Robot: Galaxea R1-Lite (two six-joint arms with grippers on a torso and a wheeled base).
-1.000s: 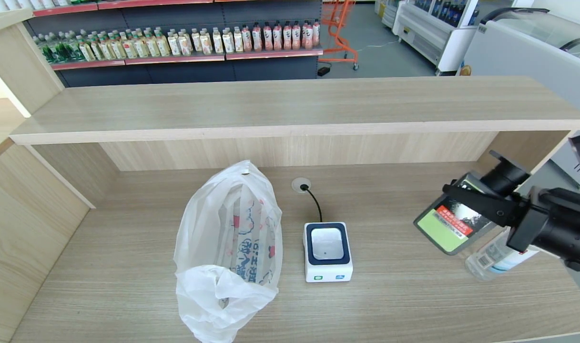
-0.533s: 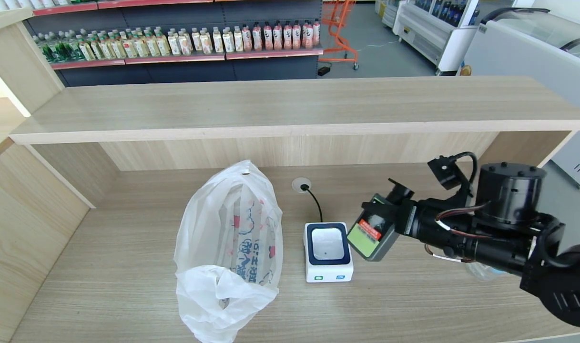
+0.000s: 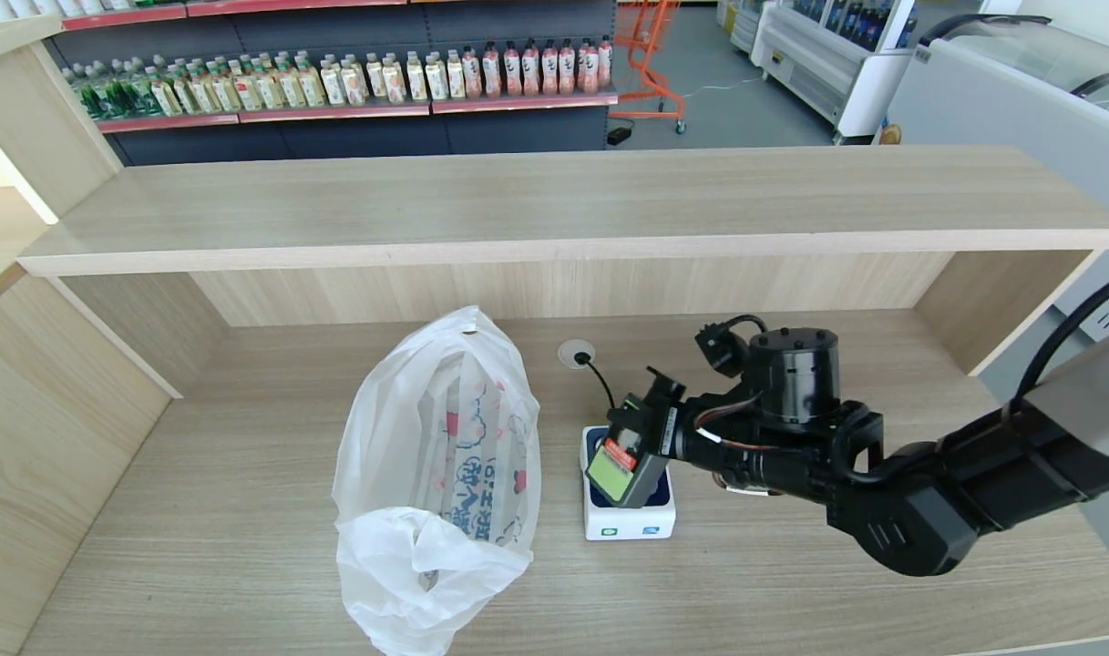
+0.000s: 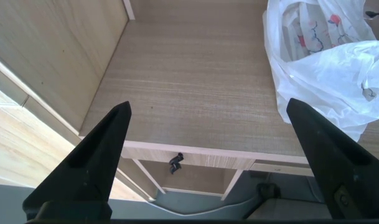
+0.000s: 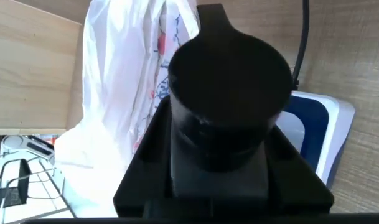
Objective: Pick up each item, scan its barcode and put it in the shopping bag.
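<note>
Your left gripper (image 4: 208, 111) hangs over the near edge of the wooden counter (image 3: 791, 565), its fingers spread wide and holding nothing, with the bag close beside it.

In the head view, the white plastic shopping bag (image 3: 436, 492) sits slumped at lower centre-left of the frame, with blue lettering and red pictures printed on its skin. Just right of it stands the white and blue barcode scanner (image 3: 629, 521), its cable (image 3: 601, 387) running up to a hole in the counter.

Directly above the scanner's window, your right gripper (image 3: 643, 430) is clamped on a small dark box (image 3: 620, 469) with a green and red label. That label faces up towards the head camera; where the barcode lies cannot be told.

You appear to be at the scanning step. Hold the box level and close over the glass without touching it. If nothing registers, try turning another face downward. Mind the bag's loose plastic just left of the scanner.
</note>
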